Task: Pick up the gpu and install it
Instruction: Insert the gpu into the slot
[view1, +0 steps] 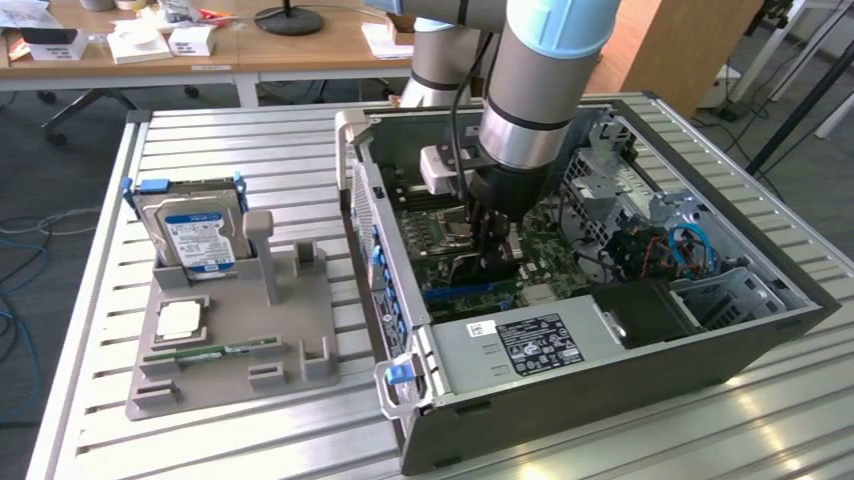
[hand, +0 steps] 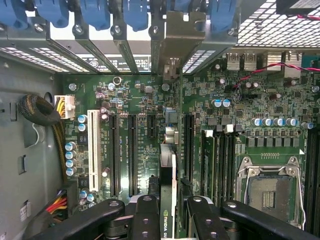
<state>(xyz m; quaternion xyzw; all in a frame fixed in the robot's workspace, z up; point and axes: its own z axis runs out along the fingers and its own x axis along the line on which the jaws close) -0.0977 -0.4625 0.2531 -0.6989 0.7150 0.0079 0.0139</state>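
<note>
The gripper (view1: 497, 228) is reaching down inside the open computer case (view1: 747, 340), jaws clamping the gpu (hand: 168, 185) edge-on by its two faces. The card is hanging just above the motherboard (hand: 240, 100), among the long black expansion slots (hand: 131, 155); which slot it is lining up with is hard to tell.

Risk: any tilt or sideways offset is likely to jam the connector edge against the slot wall, or catch the bracket on the rear frame.

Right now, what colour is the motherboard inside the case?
Green. The motherboard shows best in the wrist view.
</note>
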